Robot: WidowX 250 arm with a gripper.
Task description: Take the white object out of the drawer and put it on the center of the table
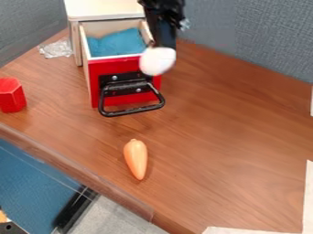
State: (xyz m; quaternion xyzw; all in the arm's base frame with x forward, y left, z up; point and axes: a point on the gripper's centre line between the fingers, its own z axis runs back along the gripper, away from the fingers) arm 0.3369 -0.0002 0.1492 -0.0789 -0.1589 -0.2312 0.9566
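Observation:
The black gripper [164, 42] hangs down at the top of the view, beside the front right corner of the open drawer [114, 68]. It is shut on a rounded white object [158, 61], which is held up at the fingers' lower end. In the view, the object overlaps the right end of the drawer's red front, above its black handle. A blue cloth-like thing [117, 42] lies inside the drawer.
An orange carrot-shaped object [136, 158] lies on the brown table [226, 137], in front of the drawer. At the left stands a red block [11, 95]. Crumpled clear plastic [56, 48] is beside the cabinet [104, 9]. Grey panels border the back.

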